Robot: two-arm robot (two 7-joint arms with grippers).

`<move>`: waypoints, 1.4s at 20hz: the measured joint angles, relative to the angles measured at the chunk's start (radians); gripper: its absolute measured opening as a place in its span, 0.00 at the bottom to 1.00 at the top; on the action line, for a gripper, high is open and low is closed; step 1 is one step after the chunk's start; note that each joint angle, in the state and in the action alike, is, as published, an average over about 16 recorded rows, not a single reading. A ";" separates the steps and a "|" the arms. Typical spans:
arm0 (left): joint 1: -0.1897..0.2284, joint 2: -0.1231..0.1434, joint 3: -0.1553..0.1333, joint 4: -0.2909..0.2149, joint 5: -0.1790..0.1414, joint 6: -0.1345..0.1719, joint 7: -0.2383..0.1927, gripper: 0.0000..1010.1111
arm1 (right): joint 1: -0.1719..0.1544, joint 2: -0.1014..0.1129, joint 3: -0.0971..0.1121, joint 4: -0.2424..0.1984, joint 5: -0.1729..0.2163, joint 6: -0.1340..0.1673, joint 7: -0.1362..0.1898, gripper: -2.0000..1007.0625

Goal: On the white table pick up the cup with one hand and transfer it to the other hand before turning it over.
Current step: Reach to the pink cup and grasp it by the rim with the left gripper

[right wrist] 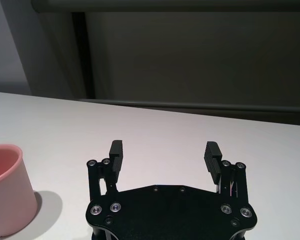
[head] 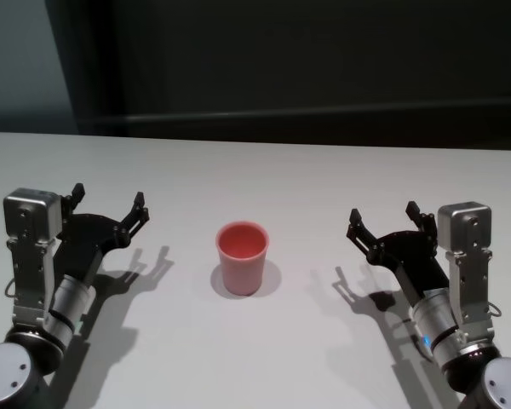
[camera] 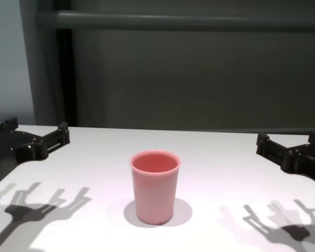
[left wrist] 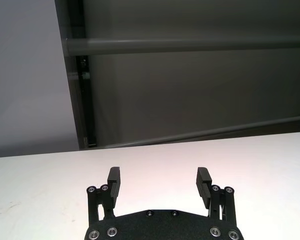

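Pink plastic cup (head: 241, 257) stands upright on the white table (head: 264, 179), mouth up, roughly midway between the two grippers and well apart from both; neither one touches it. Its round shadow pools on the tabletop around its base.

On the left gripper (head: 108, 204) the fingers (left wrist: 113, 179) are spread wide, with nothing but bare tabletop showing between the ribbed pads in the left wrist view. The black palm plate sits behind them, then a silver wrist block and a grey forearm running back toward the near left corner of the head view. This gripper hovers above the table to the left of the cup, its shadow lying on the surface beside it.

On the right gripper (head: 383, 221) the fingers (right wrist: 211, 156) are likewise spread wide and hold nothing. Behind them come the black palm plate, a silver wrist block and an arm with a small blue-green light near its base joint. It hovers to the right of the cup; the right wrist view catches the cup's rim and side at the frame edge, clear of the fingers.
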 joint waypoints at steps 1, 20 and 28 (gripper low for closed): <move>0.000 0.000 0.000 0.000 0.000 0.000 0.000 0.99 | 0.000 0.000 0.000 0.000 0.000 0.000 0.000 0.99; 0.000 0.000 0.000 0.000 0.000 0.000 0.000 0.99 | 0.000 0.000 0.000 0.000 0.000 0.000 0.000 1.00; 0.000 0.000 0.000 0.000 0.000 0.000 0.000 0.99 | 0.000 0.000 0.000 0.000 0.000 0.000 0.000 1.00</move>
